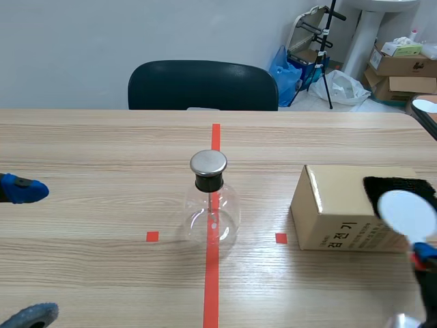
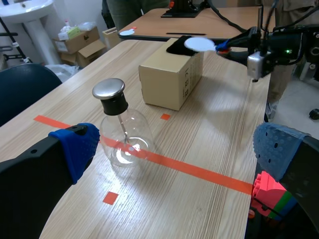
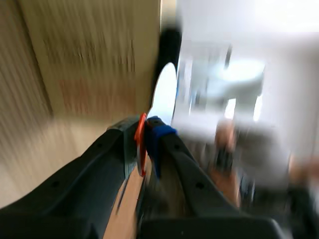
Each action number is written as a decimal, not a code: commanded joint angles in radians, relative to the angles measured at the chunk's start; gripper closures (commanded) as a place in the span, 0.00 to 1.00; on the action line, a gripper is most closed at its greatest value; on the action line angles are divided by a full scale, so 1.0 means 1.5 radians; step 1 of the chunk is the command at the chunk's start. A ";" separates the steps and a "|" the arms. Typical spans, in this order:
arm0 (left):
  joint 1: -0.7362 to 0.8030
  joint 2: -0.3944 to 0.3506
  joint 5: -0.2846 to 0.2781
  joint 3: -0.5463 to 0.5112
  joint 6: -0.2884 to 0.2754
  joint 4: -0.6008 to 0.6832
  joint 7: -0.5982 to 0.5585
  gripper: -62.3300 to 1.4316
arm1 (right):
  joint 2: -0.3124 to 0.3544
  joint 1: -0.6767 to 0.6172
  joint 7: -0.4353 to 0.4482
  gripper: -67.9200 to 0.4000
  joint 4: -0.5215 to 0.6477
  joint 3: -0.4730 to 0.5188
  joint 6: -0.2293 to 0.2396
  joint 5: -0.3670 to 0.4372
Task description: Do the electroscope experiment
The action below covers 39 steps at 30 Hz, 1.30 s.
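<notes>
Flask (image 2: 122, 132) stands on the bench (image 2: 209, 144) ahead of the left tool (image 2: 177, 149), which is wide open and empty. Right tool (image 3: 147, 137) pinches the orange handle (image 3: 141, 142) of a white disc (image 3: 163, 94), held just over the black cloth (image 1: 392, 184) on the box (image 1: 334, 215), likely for charging.

One glass electroscope flask (image 1: 212, 215), one cardboard box (image 1: 334, 205), one white disc (image 1: 407, 213), one black chair (image 1: 203, 85)
</notes>
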 commanded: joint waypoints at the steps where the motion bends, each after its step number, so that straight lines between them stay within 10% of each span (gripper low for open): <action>1: -0.001 0.005 -0.011 0.001 -0.001 0.003 -0.011 0.00 | -0.005 0.000 -0.056 0.98 0.006 -0.007 -0.032 0.015; 4: -0.001 0.005 -0.012 0.001 -0.001 0.003 -0.012 0.00 | -0.004 -0.005 -0.162 0.98 0.006 -0.007 -0.032 -0.012; 8: -0.001 0.005 -0.013 0.001 -0.001 0.003 -0.012 0.00 | -0.003 0.001 -0.017 0.98 0.006 -0.008 -0.032 0.006; 11: -0.001 0.005 -0.015 0.001 -0.001 0.003 -0.012 0.00 | -0.003 -0.006 -0.165 0.98 0.006 -0.005 -0.032 0.005; 15: -0.001 0.005 -0.015 0.001 -0.001 0.003 -0.012 0.00 | -0.003 0.003 0.015 0.98 0.006 -0.004 -0.032 -0.002; 19: -0.001 0.005 -0.015 0.001 -0.001 0.003 -0.011 0.00 | -0.005 -0.005 -0.169 0.98 0.006 -0.004 -0.032 0.011; 24: -0.001 0.005 -0.015 0.001 -0.001 0.003 -0.012 0.00 | -0.003 0.001 0.037 0.98 0.006 -0.004 -0.032 0.010; 28: -0.001 0.005 -0.015 0.001 -0.001 0.003 -0.011 0.00 | -0.005 -0.003 -0.151 0.98 0.006 0.002 -0.032 -0.006; 32: -0.001 0.005 -0.015 0.001 -0.001 0.003 -0.012 0.00 | -0.003 0.001 0.045 0.98 0.006 0.001 -0.032 -0.002; 36: -0.001 0.005 -0.015 0.001 -0.001 0.003 -0.011 0.00 | -0.004 -0.003 -0.150 0.98 0.006 0.002 -0.032 -0.008; 39: -0.001 0.005 -0.015 0.001 -0.001 0.003 -0.012 0.00 | -0.002 0.003 0.006 0.98 0.006 0.001 -0.032 -0.012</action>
